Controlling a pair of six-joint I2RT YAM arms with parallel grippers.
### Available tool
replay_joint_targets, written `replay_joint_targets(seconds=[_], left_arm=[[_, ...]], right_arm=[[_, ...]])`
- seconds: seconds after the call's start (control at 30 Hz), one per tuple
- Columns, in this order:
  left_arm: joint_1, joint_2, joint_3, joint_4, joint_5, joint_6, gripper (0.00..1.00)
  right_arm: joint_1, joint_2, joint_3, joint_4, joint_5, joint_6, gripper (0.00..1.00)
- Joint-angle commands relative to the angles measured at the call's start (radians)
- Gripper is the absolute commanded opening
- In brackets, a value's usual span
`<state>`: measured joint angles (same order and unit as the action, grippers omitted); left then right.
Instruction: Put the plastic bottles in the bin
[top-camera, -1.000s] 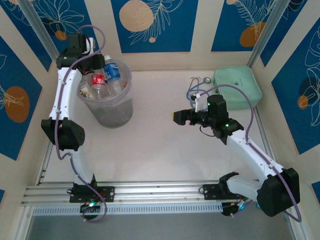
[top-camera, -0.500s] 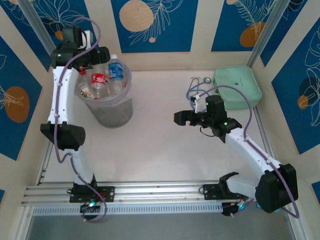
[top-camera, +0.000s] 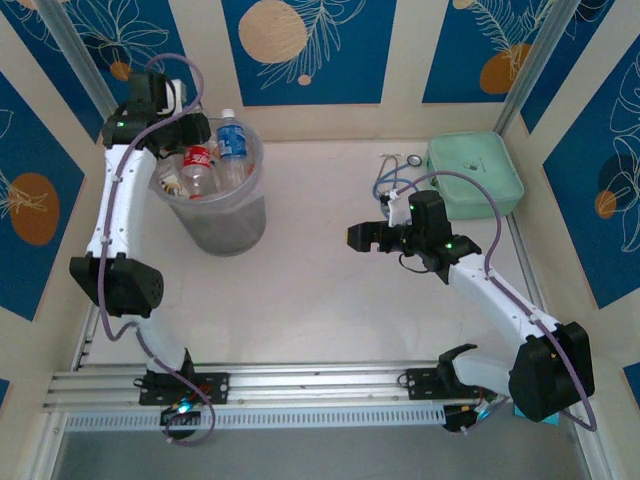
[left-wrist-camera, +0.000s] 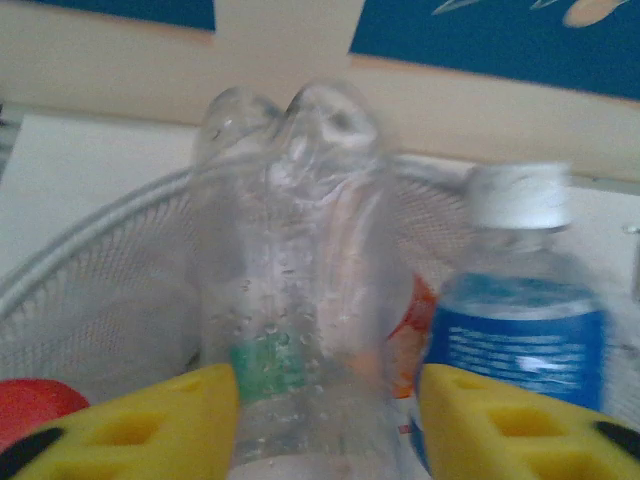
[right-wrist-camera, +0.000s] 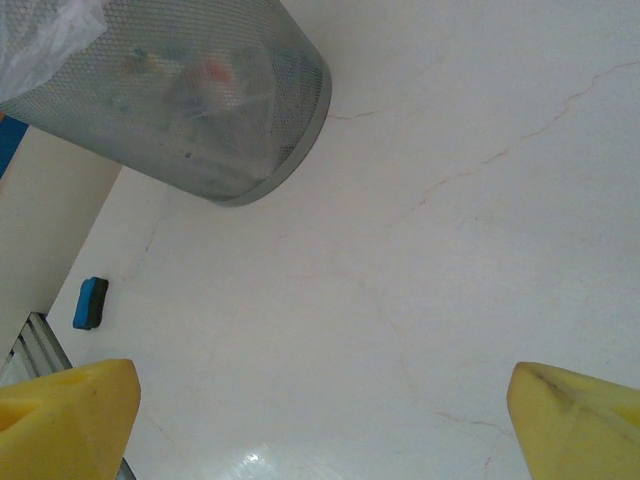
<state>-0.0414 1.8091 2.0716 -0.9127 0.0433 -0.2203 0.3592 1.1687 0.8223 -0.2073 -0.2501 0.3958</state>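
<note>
the left arm (top-camera: 112, 205) reaches up the left side to the far left corner, wrist bent right. the left gripper (left-wrist-camera: 328, 385) has its yellow fingers (left-wrist-camera: 150, 430) set close on either side of a clear bottle (left-wrist-camera: 300, 250), though a firm pinch cannot be told. the right arm (top-camera: 495, 290) stretches from the near right toward the middle, its right gripper (top-camera: 360, 237) pointing left, spread wide and holding nothing.

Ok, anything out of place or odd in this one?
The bin looks heaped: a blue-labelled bottle stands upright, sticking up past the rim, and a clear bottle sits bottom-up inside the left claw. A small blue thing lies loose on the table.
</note>
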Motion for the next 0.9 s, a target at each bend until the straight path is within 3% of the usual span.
replay_joint_targets(seconds=[0.0, 0.07, 0.23, 0.43, 0.73, 0.87], left_arm=[[-0.005, -0.037, -0.087, 0.044, -0.026, 0.007, 0.42], [-0.008, -0.073, -0.166, 0.063, -0.060, 0.016, 0.37], [-0.009, -0.155, -0.317, 0.140, -0.026, -0.010, 0.26], [-0.015, -0.155, -0.337, 0.152, 0.069, -0.042, 0.25], [-0.010, -0.193, -0.091, 0.087, 0.042, -0.022, 0.70], [0.059, -0.182, 0.004, 0.054, 0.036, -0.042, 0.85]], right_arm=[[-0.002, -0.009, 0.021, -0.025, -0.002, -0.012, 0.95], [-0.002, -0.013, 0.014, -0.025, 0.001, -0.009, 0.95], [-0.002, 0.009, 0.010, 0.001, -0.012, 0.003, 0.95], [0.015, 0.034, 0.042, 0.005, -0.018, 0.006, 0.95], [0.017, 0.044, 0.047, -0.011, -0.006, -0.001, 0.95], [0.017, 0.066, 0.056, -0.004, -0.023, 0.002, 0.95]])
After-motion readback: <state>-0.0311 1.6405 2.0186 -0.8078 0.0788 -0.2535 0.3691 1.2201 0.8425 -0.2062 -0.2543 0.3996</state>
